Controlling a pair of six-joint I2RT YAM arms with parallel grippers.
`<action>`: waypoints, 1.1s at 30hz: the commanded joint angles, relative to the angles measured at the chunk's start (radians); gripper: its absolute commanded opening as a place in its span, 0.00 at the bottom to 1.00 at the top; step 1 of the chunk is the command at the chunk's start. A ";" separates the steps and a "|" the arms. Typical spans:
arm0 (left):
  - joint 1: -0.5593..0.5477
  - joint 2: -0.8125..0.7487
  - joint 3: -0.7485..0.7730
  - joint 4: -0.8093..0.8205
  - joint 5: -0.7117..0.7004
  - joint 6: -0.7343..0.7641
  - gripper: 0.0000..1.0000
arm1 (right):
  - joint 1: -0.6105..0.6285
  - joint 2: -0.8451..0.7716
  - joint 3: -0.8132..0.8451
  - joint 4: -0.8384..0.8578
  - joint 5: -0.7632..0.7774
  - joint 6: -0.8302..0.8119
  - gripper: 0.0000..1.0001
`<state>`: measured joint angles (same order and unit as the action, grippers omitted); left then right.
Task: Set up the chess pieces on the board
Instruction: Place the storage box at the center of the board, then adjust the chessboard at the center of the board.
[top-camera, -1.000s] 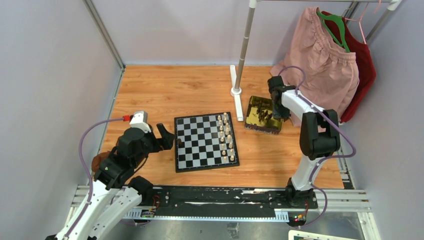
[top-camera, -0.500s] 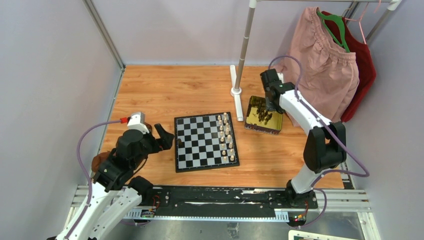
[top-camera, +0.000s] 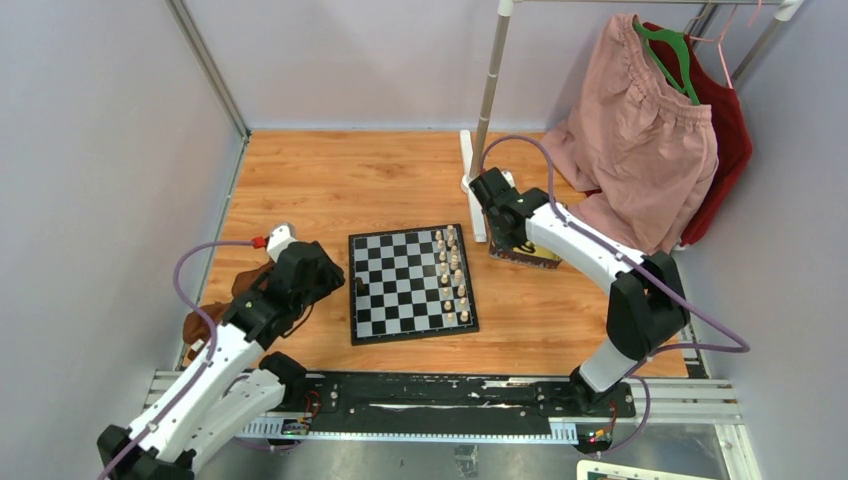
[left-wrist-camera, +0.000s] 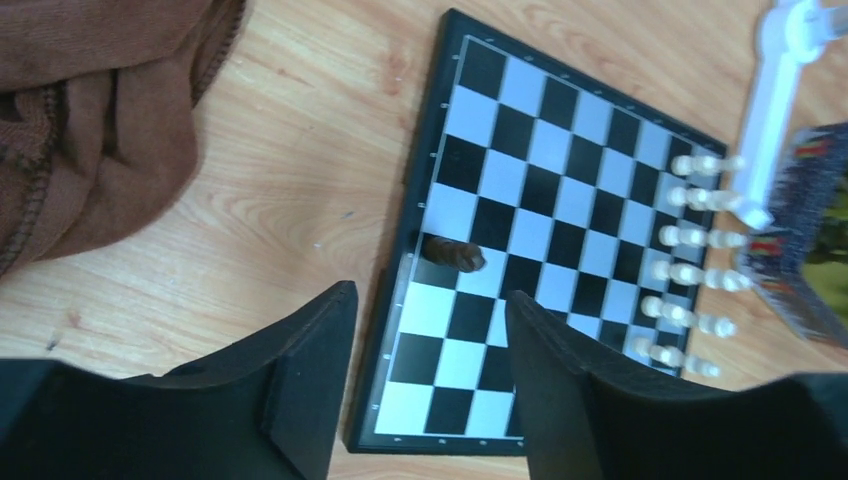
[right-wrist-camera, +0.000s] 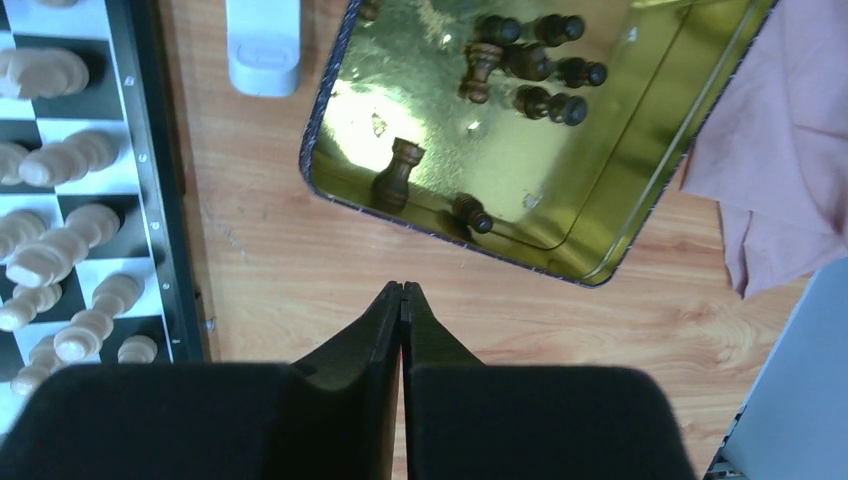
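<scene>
At the flat checkered board (left-wrist-camera: 560, 200) edge, left pincer (left-wrist-camera: 428, 300) wide, empty; right pincer (right-wrist-camera: 402, 290) narrow, tips flush, beside shiny gold tray (right-wrist-camera: 600, 180).

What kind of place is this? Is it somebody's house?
Probably a robot testing booth, not a house: two robot arms are bolted to a metal base, plain grey walls box in a small wooden table, and a chessboard sits ready for practice.

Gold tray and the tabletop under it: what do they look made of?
Gold tray: looks like thin sheet metal, maybe tin, with a mirror-gloss gold inside. It throws bright glare and reflects the dark chess pieces in it. Tabletop: wood-grain surface, satin. Streaky grain lines show, but solid wood, veneer or laminate cannot be told.
</scene>
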<state>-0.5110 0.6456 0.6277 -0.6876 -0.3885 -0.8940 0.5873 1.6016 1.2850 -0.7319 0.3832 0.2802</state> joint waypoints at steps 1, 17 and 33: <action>-0.006 0.091 0.010 0.035 -0.096 -0.135 0.58 | 0.037 0.006 -0.038 -0.006 -0.046 0.014 0.02; -0.006 0.270 -0.068 0.109 -0.112 -0.262 0.21 | 0.093 0.082 -0.108 0.105 -0.180 0.052 0.00; 0.017 0.366 -0.161 0.196 -0.050 -0.301 0.15 | 0.129 0.145 -0.160 0.187 -0.238 0.089 0.00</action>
<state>-0.5060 0.9924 0.4908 -0.5514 -0.4442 -1.1671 0.7006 1.7248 1.1435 -0.5640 0.1635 0.3458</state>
